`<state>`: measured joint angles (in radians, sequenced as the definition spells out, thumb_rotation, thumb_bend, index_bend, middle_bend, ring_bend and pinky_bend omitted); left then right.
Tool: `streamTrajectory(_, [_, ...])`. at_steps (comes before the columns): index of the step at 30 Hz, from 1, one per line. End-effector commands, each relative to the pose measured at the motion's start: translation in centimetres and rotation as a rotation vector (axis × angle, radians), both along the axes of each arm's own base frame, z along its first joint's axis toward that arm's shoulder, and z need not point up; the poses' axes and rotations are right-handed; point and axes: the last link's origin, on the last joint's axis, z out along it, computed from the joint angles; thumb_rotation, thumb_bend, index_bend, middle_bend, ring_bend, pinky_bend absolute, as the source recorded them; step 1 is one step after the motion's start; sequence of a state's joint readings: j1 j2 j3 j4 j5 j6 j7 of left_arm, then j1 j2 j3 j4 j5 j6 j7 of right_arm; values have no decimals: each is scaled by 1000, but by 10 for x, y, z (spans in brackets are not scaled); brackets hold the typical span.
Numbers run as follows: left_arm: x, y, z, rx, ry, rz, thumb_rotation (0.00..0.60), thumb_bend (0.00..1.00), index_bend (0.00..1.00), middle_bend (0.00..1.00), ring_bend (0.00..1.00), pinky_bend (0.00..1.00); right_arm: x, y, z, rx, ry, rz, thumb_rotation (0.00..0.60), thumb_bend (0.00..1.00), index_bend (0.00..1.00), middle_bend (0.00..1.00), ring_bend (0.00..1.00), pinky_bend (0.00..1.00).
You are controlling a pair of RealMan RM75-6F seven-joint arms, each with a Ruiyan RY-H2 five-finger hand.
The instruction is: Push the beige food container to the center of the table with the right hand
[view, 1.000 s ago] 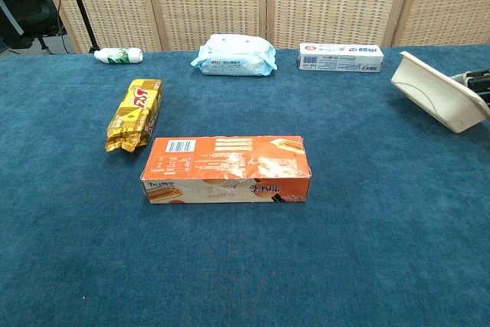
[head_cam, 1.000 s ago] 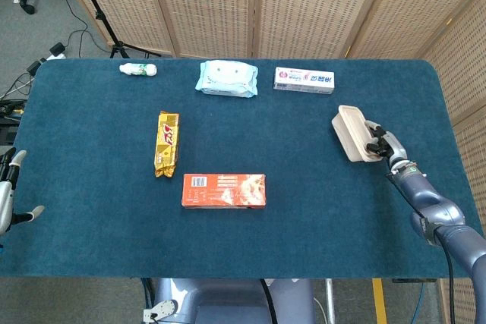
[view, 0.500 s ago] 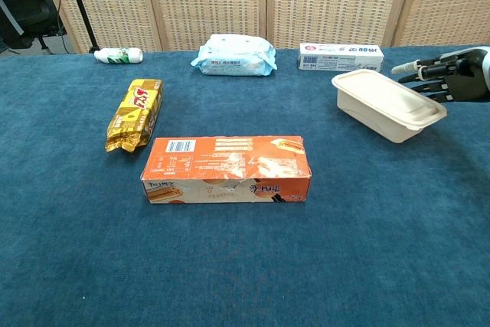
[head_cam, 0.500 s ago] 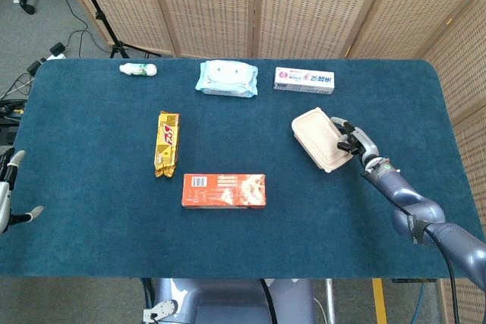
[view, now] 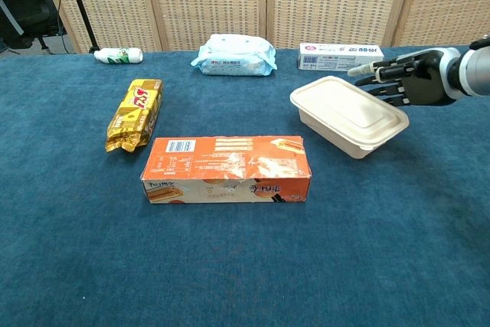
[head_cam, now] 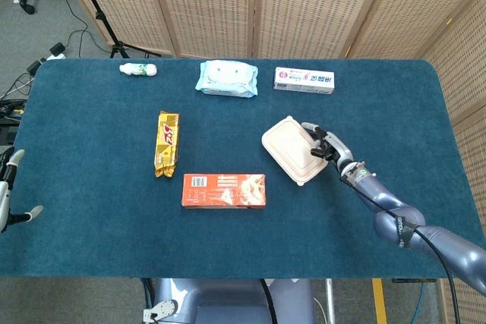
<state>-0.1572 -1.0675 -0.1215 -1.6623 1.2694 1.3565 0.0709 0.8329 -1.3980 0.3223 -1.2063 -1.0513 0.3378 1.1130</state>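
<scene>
two hands frame your blue tabletop (head_cam: 91, 233): your left hand (head_cam: 7, 191) idles off the near left edge, fingers apart and holding nothing. moving right, a yellow snack pack (head_cam: 167, 142) and an orange box (head_cam: 224, 190) lie near the middle, with the beige food container (head_cam: 292, 149) just right of the box. your right hand (head_cam: 325, 147) touches the container's right side, fingers (view: 383, 71) extended flat against it, gripping nothing.

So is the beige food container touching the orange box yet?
No, in the chest view the beige food container sits apart from the orange box, with a strip of blue table showing between them.
</scene>
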Motion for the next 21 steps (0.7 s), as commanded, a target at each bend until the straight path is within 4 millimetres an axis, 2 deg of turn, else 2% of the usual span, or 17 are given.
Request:
streamTrajectory(1, [0,0,0,0,-1,1,600,0,0,0,0,0,16,3,-10,12,-20,23,600,1000,104,9,0,0])
streamTrajectory(8, [-1,0,1,-5,-7,1,600,0,0,0,0,0,43,5,-28,36,-33,64,600,1000,104,10,0,0])
streamTrajectory(15, [-2,1,1,-10,-12,3,600,0,0,0,0,0,74,-7,-40,25,-31,91,600,1000,122,21,0,0])
streamTrajectory(18, [-3,2,1,-13,-11,7,600,0,0,0,0,0,83,-14,-38,-9,-10,114,600,1000,122,16,0,0])
streamTrajectory(21, [-5,3,1,-15,-14,15,600,0,0,0,0,0,92,-21,-23,-85,14,150,600,1000,122,14,0,0])
